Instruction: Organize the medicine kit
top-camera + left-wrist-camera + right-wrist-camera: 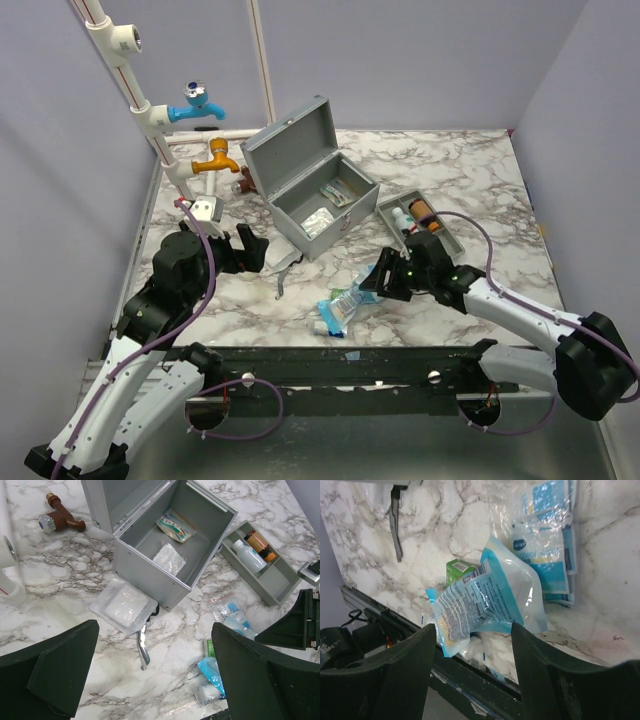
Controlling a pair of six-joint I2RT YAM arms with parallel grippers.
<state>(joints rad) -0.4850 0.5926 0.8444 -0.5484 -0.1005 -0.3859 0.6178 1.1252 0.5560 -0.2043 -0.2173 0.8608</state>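
Note:
The medicine kit [310, 190] is a grey metal box, standing open with its lid tilted back; the left wrist view shows two packets [170, 559] inside the kit [150, 575]. Its grey tray [420, 225] lies to its right, holding a white bottle [248, 555] and a brown bottle [259, 542]. My left gripper [250, 250] is open and empty, hovering left of the box, above scissors [143, 647] and a white gauze packet [122, 607]. My right gripper [378, 283] is open, just above a blue-and-white pouch [485, 600] on a pile of packets [340, 310].
A green box [457, 570] lies under the pouch. A blue tap [195, 105], an orange tap [215, 158] and a white pipe [130, 70] stand at the back left; a loose brown tap [60, 521] lies near the lid. The black front rail [350, 365] edges the table.

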